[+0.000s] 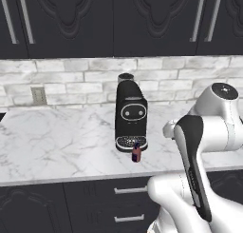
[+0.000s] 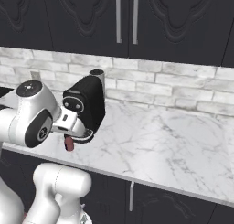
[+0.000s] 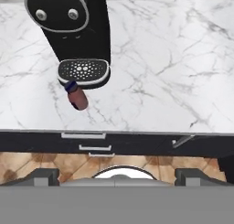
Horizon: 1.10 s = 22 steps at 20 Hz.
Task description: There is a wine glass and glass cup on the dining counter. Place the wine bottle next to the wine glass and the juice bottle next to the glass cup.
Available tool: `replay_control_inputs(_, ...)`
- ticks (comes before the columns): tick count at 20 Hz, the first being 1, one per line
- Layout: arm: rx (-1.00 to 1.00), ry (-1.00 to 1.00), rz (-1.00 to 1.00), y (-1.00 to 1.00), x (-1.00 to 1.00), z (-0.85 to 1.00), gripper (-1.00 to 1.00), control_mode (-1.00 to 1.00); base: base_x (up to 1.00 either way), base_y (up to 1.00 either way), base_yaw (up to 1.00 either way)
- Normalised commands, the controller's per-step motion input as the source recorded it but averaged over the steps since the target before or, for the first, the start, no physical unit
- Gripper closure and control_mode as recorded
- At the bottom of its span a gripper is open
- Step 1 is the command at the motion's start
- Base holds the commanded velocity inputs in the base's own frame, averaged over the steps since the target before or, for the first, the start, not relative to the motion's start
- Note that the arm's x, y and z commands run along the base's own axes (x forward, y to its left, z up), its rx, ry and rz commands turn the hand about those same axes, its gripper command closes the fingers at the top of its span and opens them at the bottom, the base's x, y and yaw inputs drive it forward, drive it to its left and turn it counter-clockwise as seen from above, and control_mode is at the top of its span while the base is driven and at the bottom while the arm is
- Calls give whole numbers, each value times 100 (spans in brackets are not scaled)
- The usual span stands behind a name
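In the left base view you see the juice bottle (image 1: 136,152) standing upright near the front edge of the wall bench (image 1: 57,146), just in front of the black coffee machine (image 1: 130,115); the arm is folded at the right.

In the right base view, the juice bottle (image 2: 69,143) peeks out below the arm's wrist, again touching or just beside the coffee machine (image 2: 89,104).

In the hand view the tool's finger tips (image 3: 43,176) stand fully released, grasping nothing. The juice bottle (image 3: 77,96) lies ahead and left of the tool, beyond the bench edge, its long axis vertical. You likely need to reach forward-left.
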Motion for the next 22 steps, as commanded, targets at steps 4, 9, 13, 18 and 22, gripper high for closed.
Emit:
replay_control_inputs(4, 0, -1, 4, 39, 25, -11, -100, -100, 0, 0, 0)
replay_control_inputs(9, 0, 0, 0, 30, 34, -11, -100, -100, 0, 0, 0)
replay_control_inputs(13, 0, 0, 0, 24, 46, -11, -100, -100, 0, 0, 0)
replay_control_inputs(18, 1, 2, 0, 24, 41, -14, -100, -100, 0, 0, 0)
replay_control_inputs(22, 4, 6, 0, 22, 23, -19, -100, -100, 0, 0, 0)
